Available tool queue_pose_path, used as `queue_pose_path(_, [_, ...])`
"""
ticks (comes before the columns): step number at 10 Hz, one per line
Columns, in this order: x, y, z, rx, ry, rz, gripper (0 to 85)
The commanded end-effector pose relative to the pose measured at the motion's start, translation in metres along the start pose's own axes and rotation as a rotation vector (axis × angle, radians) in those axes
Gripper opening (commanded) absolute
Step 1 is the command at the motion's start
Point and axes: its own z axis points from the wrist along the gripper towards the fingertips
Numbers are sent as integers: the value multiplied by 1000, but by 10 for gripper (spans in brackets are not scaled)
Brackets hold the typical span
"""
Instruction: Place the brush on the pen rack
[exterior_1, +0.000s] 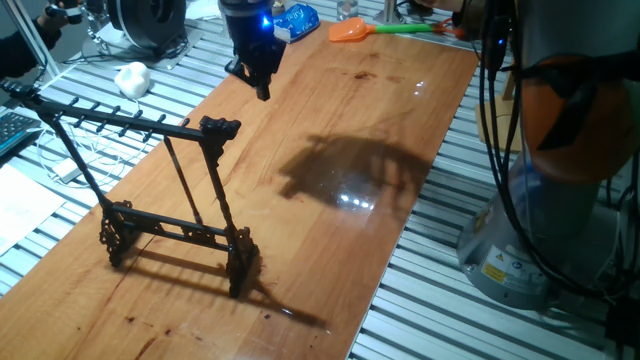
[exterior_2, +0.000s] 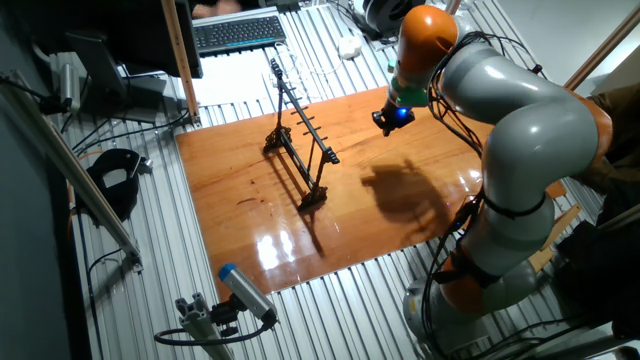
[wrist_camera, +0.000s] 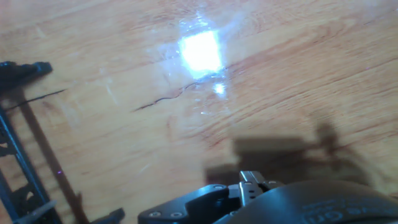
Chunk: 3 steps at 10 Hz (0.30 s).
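**A:** Since the pen rack (exterior_1: 130, 121) stands nearest in one fixed view, start there. Where does the brush go?

**B:** On the long top bar with its small pegs. The rack stands upright on the wooden surface (exterior_1: 380, 130), feet down, with the bar running away to the left past the surface's edge.

**A:** And the brush itself?

**B:** I cannot find it in any view. The hand view shows only bare wood, a glare patch, a thin dark line that may be a mark in the grain, and the rack's end at the left edge.

**A:** Further back, the arm (exterior_1: 250, 35)?

**B:** It hangs above the surface beyond the rack, well apart from it and touching nothing. The jaws are together, and they read as one dark tip. I cannot make out anything between them.

**A:** So how should this step be done well?

**B:** In my judgement, find the brush first. Grip so slim a shaft near its middle, across its length, so it stays level. Bring it down along the bar and let it settle between pegs. The rack looks light and may tip if nudged.

**A:** And at the far end?

**B:** An orange spatula lies there, which is not the target.
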Motion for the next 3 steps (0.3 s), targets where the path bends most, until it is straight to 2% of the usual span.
queue_pose_path(1, [-1,2,-1,-2,3,0,0])
queue_pose_path(3, [-2,4,-3,-8,4,7,0])
